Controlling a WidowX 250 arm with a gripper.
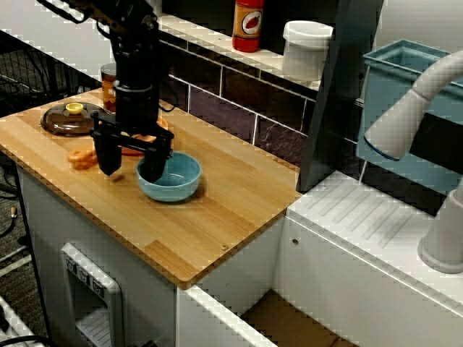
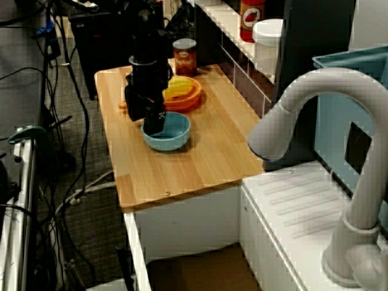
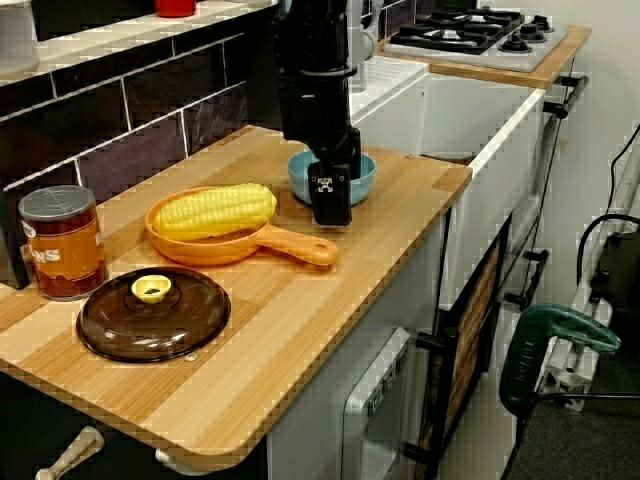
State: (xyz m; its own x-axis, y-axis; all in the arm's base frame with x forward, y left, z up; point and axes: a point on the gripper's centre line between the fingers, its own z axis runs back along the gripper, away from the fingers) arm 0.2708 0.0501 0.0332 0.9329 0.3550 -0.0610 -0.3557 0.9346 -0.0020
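I hold the gripper (image 1: 130, 163) low at the blue bowl (image 1: 176, 191), jaws apart and one finger at the bowl's rim. The orange pan (image 3: 285, 244) holding corn (image 3: 214, 210) sits just beside the bowl.

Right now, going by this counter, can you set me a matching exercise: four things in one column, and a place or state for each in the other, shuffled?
Things:
1 corn
2 can
3 brown lid
4 blue bowl

Places or states:
a partly beneath the open gripper
b has a printed label
c in the orange pan
d lying flat, yellow knob up

Pairs: 1-c, 2-b, 3-d, 4-a
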